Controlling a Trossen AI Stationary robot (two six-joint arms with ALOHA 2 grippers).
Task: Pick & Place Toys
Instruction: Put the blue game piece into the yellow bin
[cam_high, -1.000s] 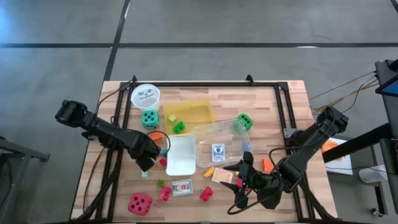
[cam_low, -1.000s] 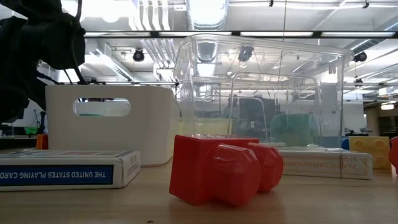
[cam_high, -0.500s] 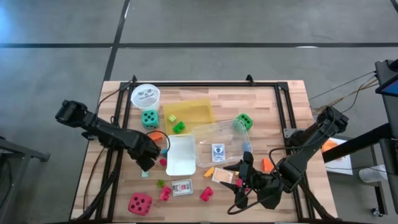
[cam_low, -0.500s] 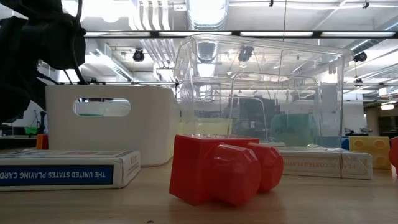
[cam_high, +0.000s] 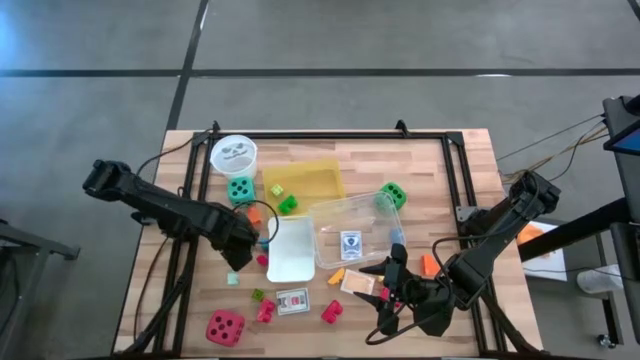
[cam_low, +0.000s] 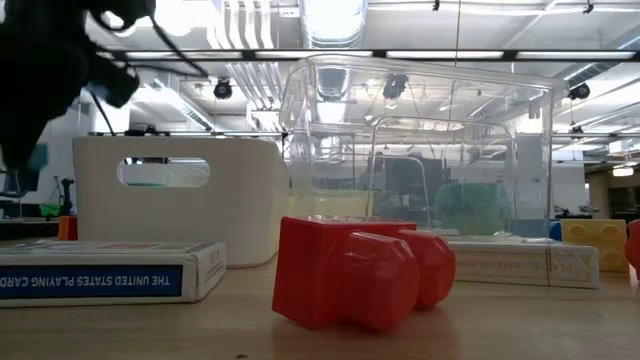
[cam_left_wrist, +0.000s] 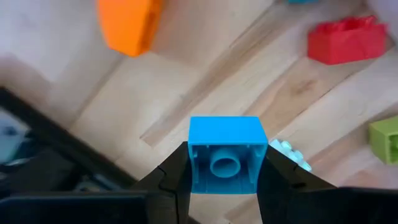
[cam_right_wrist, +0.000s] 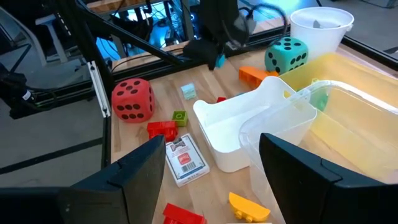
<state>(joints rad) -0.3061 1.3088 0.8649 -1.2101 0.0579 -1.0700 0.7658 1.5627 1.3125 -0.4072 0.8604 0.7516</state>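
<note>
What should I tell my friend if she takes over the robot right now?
Left gripper: shut on a blue block, held above the table beside the white bin.
Right gripper: open, waiting high over the table's front right, holding nothing.
Done: a card pack lies in the clear box; two small blocks sit in the yellow tray.
Left: the red die, teal die, green die, another card pack and scattered red, orange and green blocks are still on the table.
</note>
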